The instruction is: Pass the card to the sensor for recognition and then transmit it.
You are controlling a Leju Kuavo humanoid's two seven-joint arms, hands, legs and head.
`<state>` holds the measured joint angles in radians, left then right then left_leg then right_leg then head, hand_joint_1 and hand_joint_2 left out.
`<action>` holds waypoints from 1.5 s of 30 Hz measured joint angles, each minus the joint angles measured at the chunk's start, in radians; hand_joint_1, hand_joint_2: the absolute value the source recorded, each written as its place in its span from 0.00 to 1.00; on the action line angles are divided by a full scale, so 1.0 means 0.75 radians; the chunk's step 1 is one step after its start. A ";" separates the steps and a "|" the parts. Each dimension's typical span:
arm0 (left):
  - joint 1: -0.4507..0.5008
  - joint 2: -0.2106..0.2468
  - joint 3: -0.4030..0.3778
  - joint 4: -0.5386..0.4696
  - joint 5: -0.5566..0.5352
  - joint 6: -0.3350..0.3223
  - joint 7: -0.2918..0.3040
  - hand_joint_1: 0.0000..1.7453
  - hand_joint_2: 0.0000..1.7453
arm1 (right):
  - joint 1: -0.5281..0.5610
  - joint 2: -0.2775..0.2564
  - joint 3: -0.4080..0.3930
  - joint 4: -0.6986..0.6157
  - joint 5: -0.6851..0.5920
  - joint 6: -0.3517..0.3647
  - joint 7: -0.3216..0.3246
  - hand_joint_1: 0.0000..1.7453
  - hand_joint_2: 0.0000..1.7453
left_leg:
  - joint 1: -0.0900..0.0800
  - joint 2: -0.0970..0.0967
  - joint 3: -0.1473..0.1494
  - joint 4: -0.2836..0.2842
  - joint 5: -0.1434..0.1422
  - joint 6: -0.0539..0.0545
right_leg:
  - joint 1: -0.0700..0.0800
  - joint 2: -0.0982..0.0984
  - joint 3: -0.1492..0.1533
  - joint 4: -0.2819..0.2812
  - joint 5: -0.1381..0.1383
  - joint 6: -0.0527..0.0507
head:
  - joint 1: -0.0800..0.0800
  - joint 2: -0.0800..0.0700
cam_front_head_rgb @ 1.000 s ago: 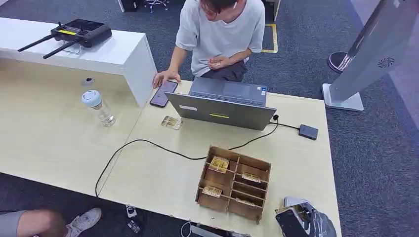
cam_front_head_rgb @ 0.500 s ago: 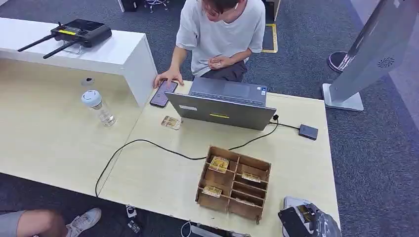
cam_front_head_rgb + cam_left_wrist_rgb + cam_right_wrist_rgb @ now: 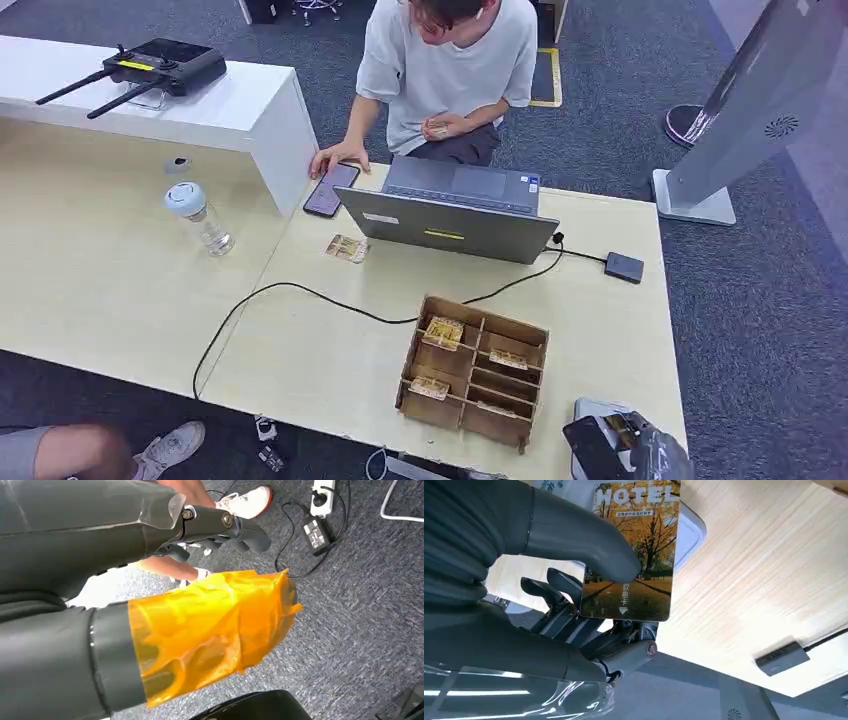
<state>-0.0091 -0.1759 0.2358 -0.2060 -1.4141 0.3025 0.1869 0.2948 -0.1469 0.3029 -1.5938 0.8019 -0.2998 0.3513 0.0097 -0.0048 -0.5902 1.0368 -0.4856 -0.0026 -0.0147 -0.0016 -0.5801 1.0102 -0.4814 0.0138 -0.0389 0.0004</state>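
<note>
Pale table (image 3: 320, 350) — card (image 3: 634, 555) in right hand (image 3: 569, 580)

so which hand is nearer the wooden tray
Right. The right hand, pinching the card, sits at the table's near right corner just beside the tray. The left hand hangs over the floor, off the table.

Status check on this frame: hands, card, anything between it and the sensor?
Right hand pinches the hotel card at the table's near right corner. Left hand hangs over the floor, holding nothing. White sensor right under the card, nothing in between.
</note>
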 joint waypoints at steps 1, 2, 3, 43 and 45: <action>0.000 0.000 0.000 0.000 0.000 0.000 0.001 0.00 0.00 | 0.000 0.005 -0.005 0.003 0.005 0.007 0.002 1.00 1.00 | 0.000 0.000 0.000 0.000 0.000 0.000 | 0.000 0.000 0.000 0.000 0.000 0.000 | -0.001 0.000; 0.000 0.000 0.000 0.000 0.000 0.000 0.002 0.00 0.00 | 0.000 0.008 -0.011 0.006 0.008 0.012 0.003 1.00 1.00 | 0.000 0.000 0.000 0.000 0.000 0.000 | 0.000 0.000 0.000 0.000 0.000 0.000 | 0.000 0.000; 0.000 0.000 0.000 0.000 -0.002 0.000 0.002 0.00 0.00 | 0.000 0.010 -0.015 0.010 0.010 0.016 0.003 1.00 1.00 | 0.000 0.000 0.000 0.000 0.000 0.000 | 0.000 0.000 0.000 0.000 0.000 0.000 | 0.000 0.000; 0.000 0.000 0.000 0.000 -0.010 -0.001 0.003 0.00 0.00 | -0.028 0.119 -0.099 0.149 0.048 0.054 -0.026 1.00 1.00 | 0.000 0.000 0.001 0.000 0.000 0.000 | 0.000 0.000 0.001 0.000 0.000 0.000 | 0.000 0.000; 0.000 0.000 0.000 0.000 -0.010 -0.001 0.003 0.00 0.00 | -0.030 0.121 -0.099 0.153 0.048 0.055 -0.027 1.00 1.00 | 0.000 0.000 0.001 0.000 0.000 0.000 | 0.000 0.000 0.001 0.000 0.000 0.000 | 0.000 0.000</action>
<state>-0.0092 -0.1759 0.2358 -0.2060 -1.4218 0.3021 0.1888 0.2725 -0.0565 0.2285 -1.4794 0.8381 -0.2586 0.3307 0.0098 -0.0045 -0.5896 1.0368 -0.4856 -0.0025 -0.0147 -0.0014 -0.5796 1.0101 -0.4813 0.0139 -0.0389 0.0004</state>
